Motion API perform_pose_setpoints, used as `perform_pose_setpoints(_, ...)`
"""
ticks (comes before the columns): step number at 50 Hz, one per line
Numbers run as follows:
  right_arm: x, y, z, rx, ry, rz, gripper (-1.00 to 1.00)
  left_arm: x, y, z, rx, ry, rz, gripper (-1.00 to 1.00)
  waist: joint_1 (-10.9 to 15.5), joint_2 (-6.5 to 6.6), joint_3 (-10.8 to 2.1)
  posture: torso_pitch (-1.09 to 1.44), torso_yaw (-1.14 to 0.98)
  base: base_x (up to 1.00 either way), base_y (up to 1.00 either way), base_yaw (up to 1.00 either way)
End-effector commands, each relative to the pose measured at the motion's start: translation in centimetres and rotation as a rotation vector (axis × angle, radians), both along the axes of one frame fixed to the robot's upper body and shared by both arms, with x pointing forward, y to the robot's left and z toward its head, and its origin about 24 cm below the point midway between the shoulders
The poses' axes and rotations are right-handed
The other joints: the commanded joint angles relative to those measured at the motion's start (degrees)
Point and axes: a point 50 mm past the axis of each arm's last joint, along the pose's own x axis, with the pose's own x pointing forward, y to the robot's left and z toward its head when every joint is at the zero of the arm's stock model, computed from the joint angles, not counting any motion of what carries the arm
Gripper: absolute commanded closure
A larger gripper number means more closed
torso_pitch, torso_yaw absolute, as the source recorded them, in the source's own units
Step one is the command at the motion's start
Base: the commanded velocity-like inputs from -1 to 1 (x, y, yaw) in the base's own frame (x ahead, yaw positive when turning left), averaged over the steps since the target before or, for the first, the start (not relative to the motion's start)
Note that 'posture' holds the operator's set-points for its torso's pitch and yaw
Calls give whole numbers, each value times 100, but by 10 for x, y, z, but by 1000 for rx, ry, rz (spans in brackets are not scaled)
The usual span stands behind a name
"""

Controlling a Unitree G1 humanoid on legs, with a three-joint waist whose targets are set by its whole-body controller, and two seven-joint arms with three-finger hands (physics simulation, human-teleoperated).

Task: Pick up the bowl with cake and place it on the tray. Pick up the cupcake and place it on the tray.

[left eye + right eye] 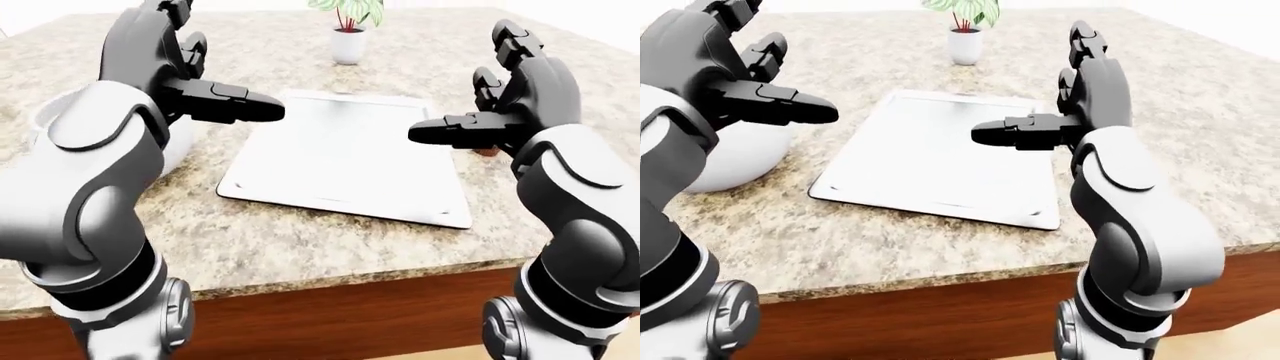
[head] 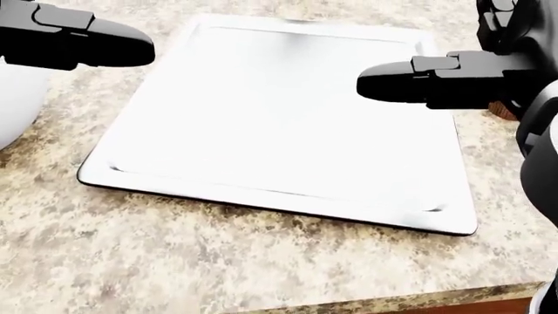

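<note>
Both hands empty, fingers spread wide: left hand above bowl, right hand hides cupcake. Blind reach risks knocking cupcake; tray bare.

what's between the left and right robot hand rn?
The tray lies on the counter below the gap between the left robot hand and right robot hand, best seen in the left-eye view. The tray is bare; both hands are open.

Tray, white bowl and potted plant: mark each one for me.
tray (image 2: 261,118): head view, on its bare flat middle.
white bowl (image 1: 740,157): right-eye view, on its outer wall, under the left hand's fingers.
potted plant (image 1: 347,45): left-eye view, on its white pot.
</note>
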Motion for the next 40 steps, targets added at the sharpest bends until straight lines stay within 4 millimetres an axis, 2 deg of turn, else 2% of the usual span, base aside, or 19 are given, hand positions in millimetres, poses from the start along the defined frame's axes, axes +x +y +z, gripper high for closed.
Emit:
perform_pose_setpoints(1,-5,0,14,-3,-82,-1,-100,-7,0,17,0,-89,2,-100,3,3,-158,0,0,0,0,0)
perform_pose_setpoints(6,-6,-1,16,-7,-82,-2,-100,-5,0,27,34,-106,-4,-100,11,-1,-137,0,0,0,0,0)
perform_pose_setpoints(8,-5,-2,16,-7,-83,-3,-100,-2,0,38,66,-114,-7,-100,17,-2,-130,0,0,0,0,0)
perform_pose_setpoints(12,-5,-2,13,-6,-81,-7,-100,8,-9,69,243,-174,-24,-100,47,-25,-117,0,0,0,0,0)
perform_pose_setpoints(14,-5,-4,12,-5,-80,-11,-100,9,-12,76,331,-188,-47,-100,66,-44,-112,0,0,0,0,0)
perform_pose_setpoints(18,-6,-4,10,-5,-77,-14,-100,6,-2,93,423,-202,-68,-100,85,-52,-111,0,0,0,0,0)
perform_pose_setpoints(27,-5,-5,6,-6,-71,-15,-100,16,18,106,579,-206,-67,-100,90,-62,-124,0,0,0,0,0)
perform_pose_setpoints(33,-6,-6,5,1,-73,-20,-100,11,42,119,655,-211,-28,-100,87,-84,-141,0,0,0,0,0)
perform_pose_setpoints(36,-5,-4,6,-5,-73,-17,-100,11,53,108,738,-195,-21,-100,80,-76,-139,0,0,0,0,0)
perform_pose_setpoints(40,-5,-6,4,-8,-69,-21,-100,12,58,97,774,-172,-32,-100,83,-51,-159,0,0,0,0,0)
